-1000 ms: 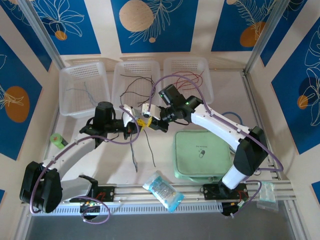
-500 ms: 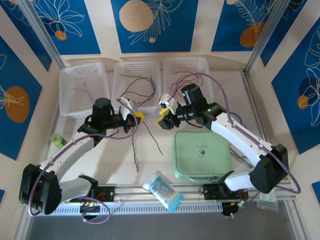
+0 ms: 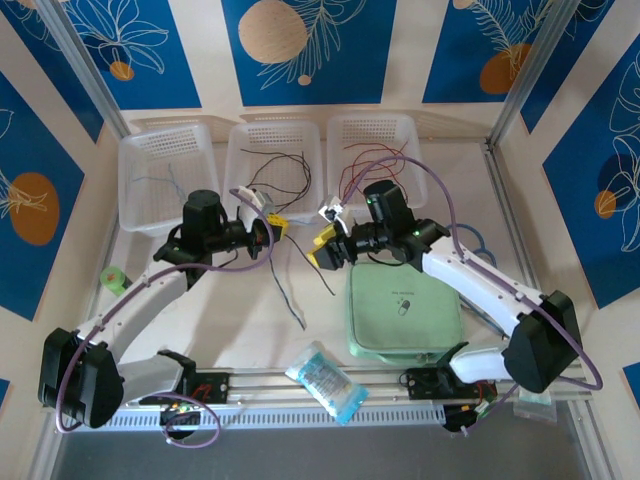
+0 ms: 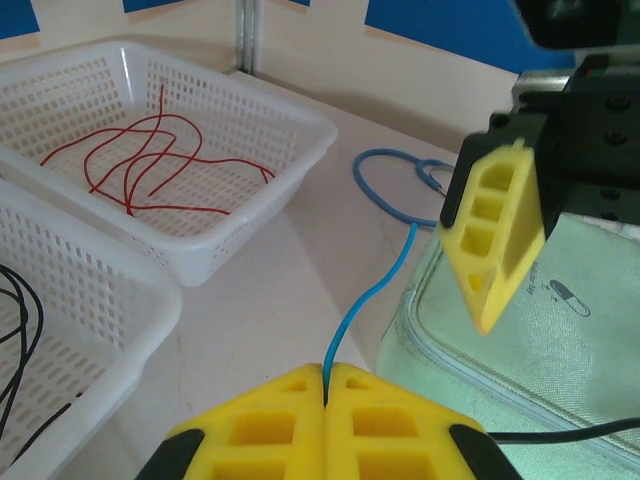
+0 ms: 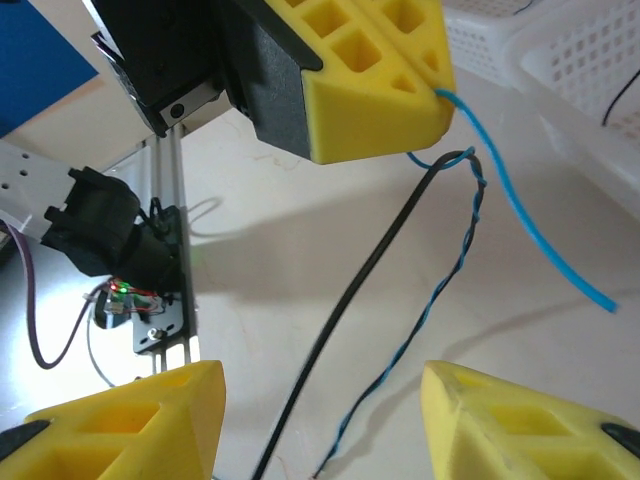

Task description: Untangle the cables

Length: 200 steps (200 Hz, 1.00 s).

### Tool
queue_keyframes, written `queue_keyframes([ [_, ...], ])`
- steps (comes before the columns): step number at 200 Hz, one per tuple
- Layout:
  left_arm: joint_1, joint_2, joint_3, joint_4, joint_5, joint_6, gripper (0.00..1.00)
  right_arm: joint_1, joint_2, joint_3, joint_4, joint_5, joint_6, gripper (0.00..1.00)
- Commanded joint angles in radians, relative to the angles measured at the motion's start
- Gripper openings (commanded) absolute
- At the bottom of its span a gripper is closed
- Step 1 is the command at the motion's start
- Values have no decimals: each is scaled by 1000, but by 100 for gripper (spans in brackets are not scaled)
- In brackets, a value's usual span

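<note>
While the left claw (image 4: 325,374) pinches a blue cable (image 4: 361,300), the right claw (image 5: 320,388) hangs released.

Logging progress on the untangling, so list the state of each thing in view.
left gripper, shut on the blue cable
right gripper, open, holding nothing
blue cable, pinched in the left gripper, free end loose
black cable, hanging by the left gripper, tangled at its top with a twisted strand
red cables, lying loose in a white basket
green pouch, lying flat
</note>
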Motion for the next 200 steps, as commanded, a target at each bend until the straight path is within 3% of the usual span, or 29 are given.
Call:
queue_keyframes([
  [1, -7, -17, 35, -1, -8, -20, 0, 10, 45, 7, 46, -81, 70, 54],
  [35, -8, -31, 35, -4, -16, -29, 0, 30, 103, 42, 22, -97, 63, 46],
  [80, -7, -47, 39, -19, -36, -29, 0, 14, 106, 64, -22, -90, 34, 0],
  [94, -7, -52, 50, -40, -76, -43, 0, 6, 92, 71, -48, -85, 17, 0],
  [135, -7, -88, 131, -153, -328, -87, 0, -48, 14, 49, -46, -21, 27, 0],
  [200, -6, -192, 84, -44, -438, -120, 0, -191, -130, -5, 72, 86, 149, 0],
])
